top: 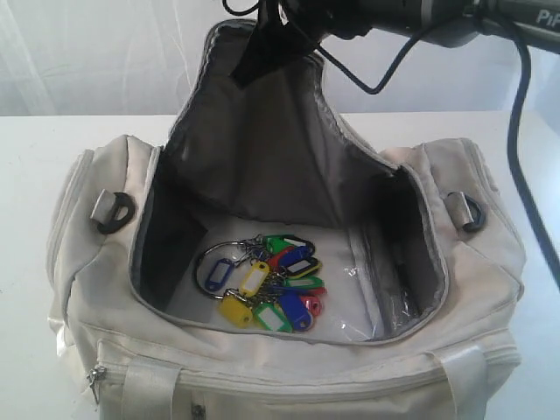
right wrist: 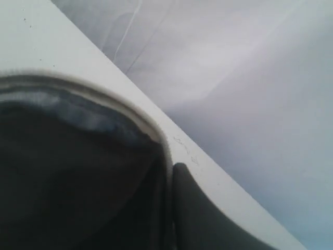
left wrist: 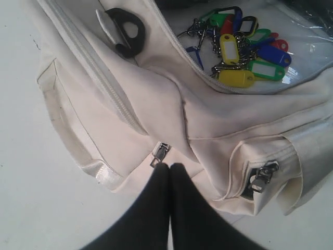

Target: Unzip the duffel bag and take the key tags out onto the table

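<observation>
The cream duffel bag (top: 262,372) stands unzipped on the white table (top: 35,157). Its grey-lined top flap (top: 262,149) is pulled up, and my right gripper (top: 262,39) is shut on the flap's edge (right wrist: 104,101) above the bag's back. The key tags (top: 271,284), green, blue, red and yellow on metal rings, lie on the bag's floor and show again in the left wrist view (left wrist: 244,52). My left gripper (left wrist: 169,165) is shut with nothing visible between its fingers. Its tips sit just below a metal zipper pull (left wrist: 160,154) on the bag's outer side (left wrist: 156,99). It is out of the exterior view.
Black D-rings (top: 114,212) (top: 468,213) hang at both ends of the bag. A second zipper pull (left wrist: 263,176) sits on a side pocket. The right arm's black cable (top: 534,175) runs down past the bag's right end. Bare table (left wrist: 31,182) lies beside the bag.
</observation>
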